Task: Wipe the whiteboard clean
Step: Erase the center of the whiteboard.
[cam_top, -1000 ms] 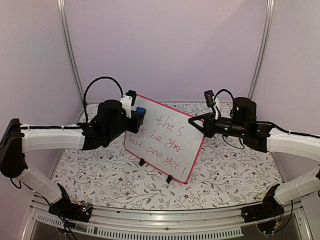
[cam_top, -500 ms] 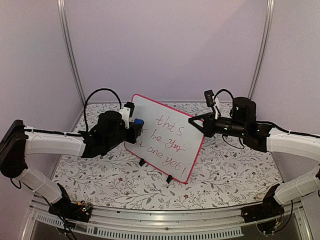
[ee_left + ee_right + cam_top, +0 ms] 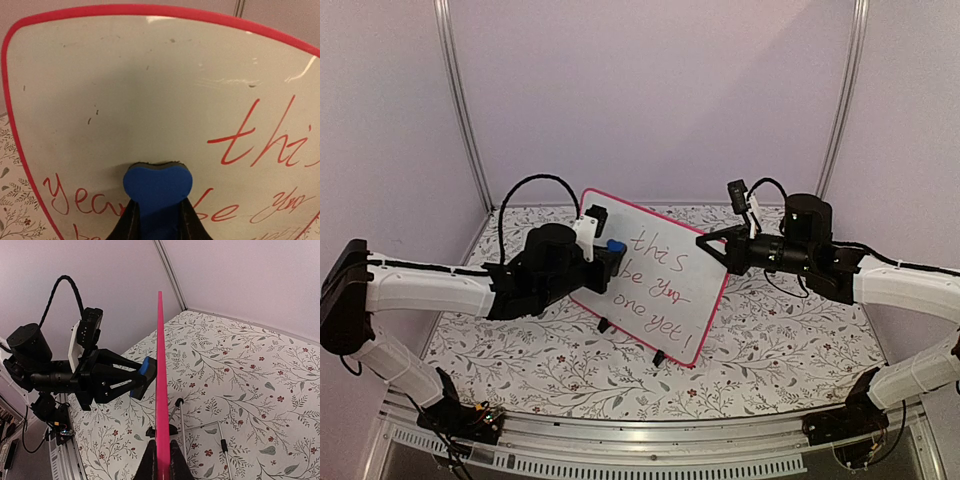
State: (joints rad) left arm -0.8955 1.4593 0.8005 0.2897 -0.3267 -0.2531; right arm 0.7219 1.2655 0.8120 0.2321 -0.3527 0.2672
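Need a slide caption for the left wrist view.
Left tool holds a blue eraser against the pink-framed whiteboard, red handwriting on either side.

Red handwriting on the whiteboard (image 3: 655, 285), slanting down to the right.

Top view: three lines can be read. The first is "this". The second is "be" and then a word with a stroke drawn through it, apparently "you". The third is "one yet!". The starts of the second and third lines are covered.

Left wrist view, close on the whiteboard (image 3: 150, 90): "thi" is cut off by the right edge. Below it "Yea" stands at the left, the next letters lie behind the blue eraser (image 3: 157, 184), and after that come "be" and a paler "you". A lower line is cut off by the bottom edge and is illegible.

Right wrist view: the whiteboard (image 3: 161, 390) is seen edge-on, so the writing cannot be read.
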